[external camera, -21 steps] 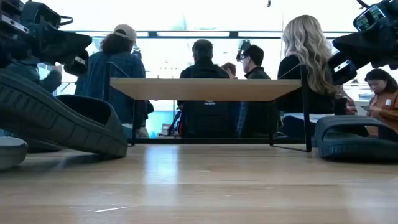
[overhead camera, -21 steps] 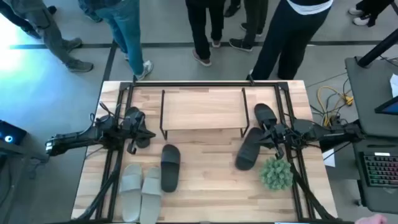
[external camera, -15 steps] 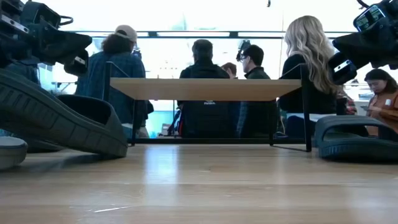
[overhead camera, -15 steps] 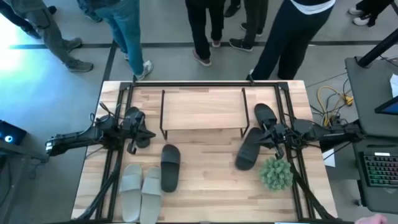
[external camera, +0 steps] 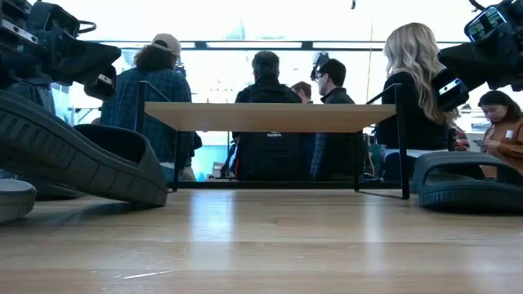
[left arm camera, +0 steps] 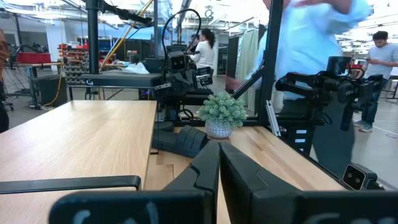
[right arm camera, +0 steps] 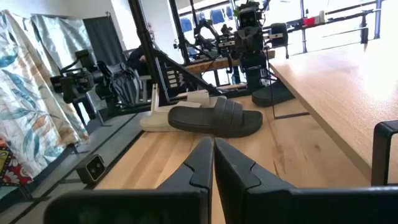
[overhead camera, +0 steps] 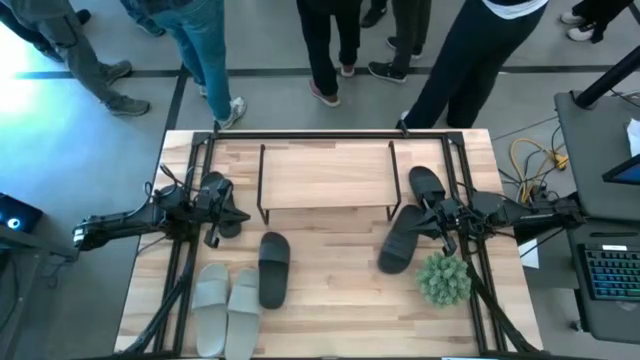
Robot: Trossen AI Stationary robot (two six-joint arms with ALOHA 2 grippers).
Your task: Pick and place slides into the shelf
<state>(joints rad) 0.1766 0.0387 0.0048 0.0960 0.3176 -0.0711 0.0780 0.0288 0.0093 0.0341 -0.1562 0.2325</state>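
Observation:
The shelf stands at the table's far middle, its light-wood board on thin black legs. Four slides are black: one in front of the shelf, one partly under my left arm, and two on the right. Two pale slides lie side by side at the near left. My left gripper hovers shut by the shelf's left legs. My right gripper hovers shut above the right black slides. Both hold nothing.
A small potted plant stands on the table at the near right, close to my right arm. A black frame runs around the table's edges. Several people stand beyond the far edge.

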